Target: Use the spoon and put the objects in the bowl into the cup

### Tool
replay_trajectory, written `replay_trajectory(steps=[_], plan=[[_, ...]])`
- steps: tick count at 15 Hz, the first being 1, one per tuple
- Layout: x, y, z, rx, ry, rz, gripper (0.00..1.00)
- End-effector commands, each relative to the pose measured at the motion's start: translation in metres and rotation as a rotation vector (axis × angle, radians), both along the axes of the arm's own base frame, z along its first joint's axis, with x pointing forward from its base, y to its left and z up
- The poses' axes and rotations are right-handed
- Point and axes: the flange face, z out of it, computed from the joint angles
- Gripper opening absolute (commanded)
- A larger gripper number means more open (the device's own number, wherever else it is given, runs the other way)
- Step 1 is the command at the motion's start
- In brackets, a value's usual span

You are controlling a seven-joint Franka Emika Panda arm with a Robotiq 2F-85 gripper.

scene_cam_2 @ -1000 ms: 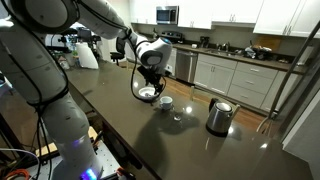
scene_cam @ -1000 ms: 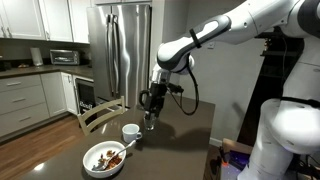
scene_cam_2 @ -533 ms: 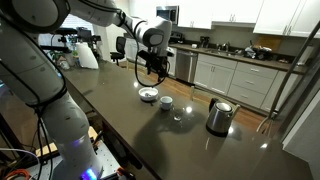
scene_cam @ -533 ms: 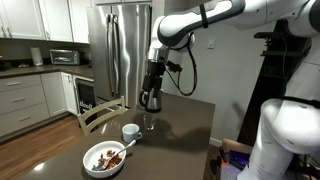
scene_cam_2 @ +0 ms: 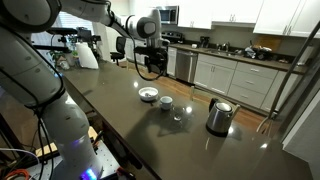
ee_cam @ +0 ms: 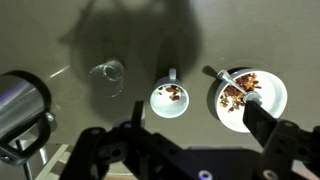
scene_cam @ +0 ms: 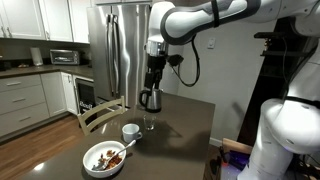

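The gripper (ee_cam: 192, 122) is hanging open and empty high above the table (ee_cam: 50, 35). The spoon (ee_cam: 226, 77) is lying in the bowl (ee_cam: 277, 96) on the brown bits (ee_cam: 235, 98), with the cup (ee_cam: 153, 101) sitting just beside.

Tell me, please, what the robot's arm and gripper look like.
The arm is glossy white, built of rounded segments with darker seams at the joints. The gripper is black, and a black cable loops beside it. In the wrist view its fingers look dark and blocky.
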Motion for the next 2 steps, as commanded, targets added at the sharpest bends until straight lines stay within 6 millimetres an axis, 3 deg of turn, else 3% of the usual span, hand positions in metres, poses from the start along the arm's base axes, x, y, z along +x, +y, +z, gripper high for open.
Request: replay_trajectory(steps=[1,2], plan=[[-0.0012,0.0014,0.0028,-0.006,-0.005,0.0,1.0],[-0.0013,0.0016,0.0029,-0.006,-0.005,0.0,1.0]])
